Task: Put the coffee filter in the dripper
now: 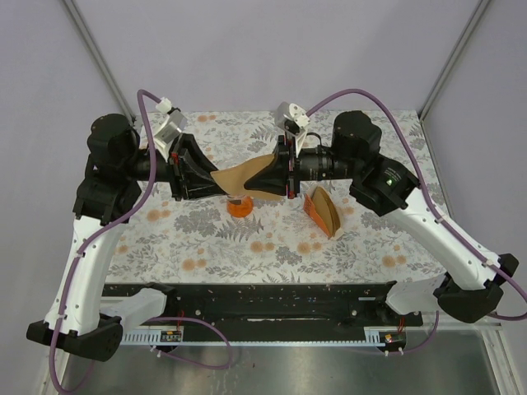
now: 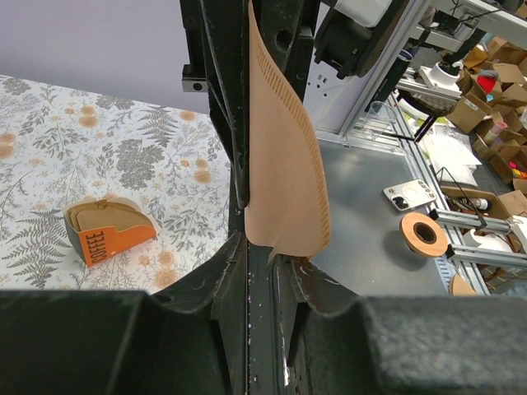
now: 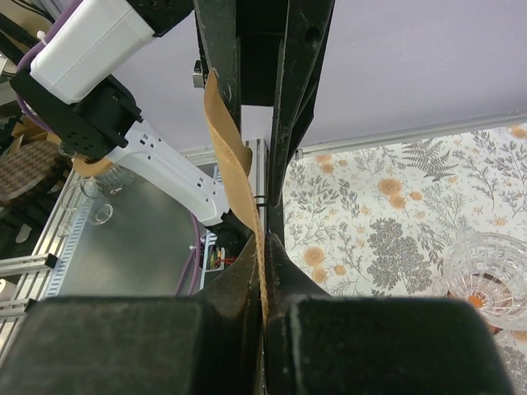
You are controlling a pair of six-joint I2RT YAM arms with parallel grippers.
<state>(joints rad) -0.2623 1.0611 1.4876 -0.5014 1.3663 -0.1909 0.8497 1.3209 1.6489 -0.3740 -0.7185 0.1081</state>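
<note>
**Operator:** Item one. What is in the fingers?

**Cataloguer:** One coffee filter (image 1: pixel 236 176), a thin light-brown paper fan, flat, with a ribbed seam along one edge. Your right gripper (image 3: pixel 263 247) has it clamped hard at the tips of its black fingers. From there the sheet runs on to the opposite fingertips.

**Operator:** And the left gripper (image 2: pixel 262 251)?

**Cataloguer:** It sits tip to tip with your right one. The filter's free edge lies at its fingertips, where a narrow slot shows. Those fingers are parted and do not pinch the paper, so enter it as open.

**Operator:** Item two, the receiver.

**Cataloguer:** One dripper (image 1: pixel 240 206), a small clear ribbed-glass funnel on an orange base. It stands on the floral-print table (image 1: pixel 214 247) below the meeting fingertips, apart from the paper, with no paper in it. It is a long way down to the funnel mouth.

**Operator:** Sundries?

**Cataloguer:** One filter holder (image 1: pixel 324 212), a beige-and-orange wedge marked COFFEE and stacked with brown papers. It lies below and behind your right fingers, well apart from the grasp.

**Operator:** Outstanding?

**Cataloguer:** The filter is flat. I judge it must open into a cone before it will seat in the dripper.
</note>
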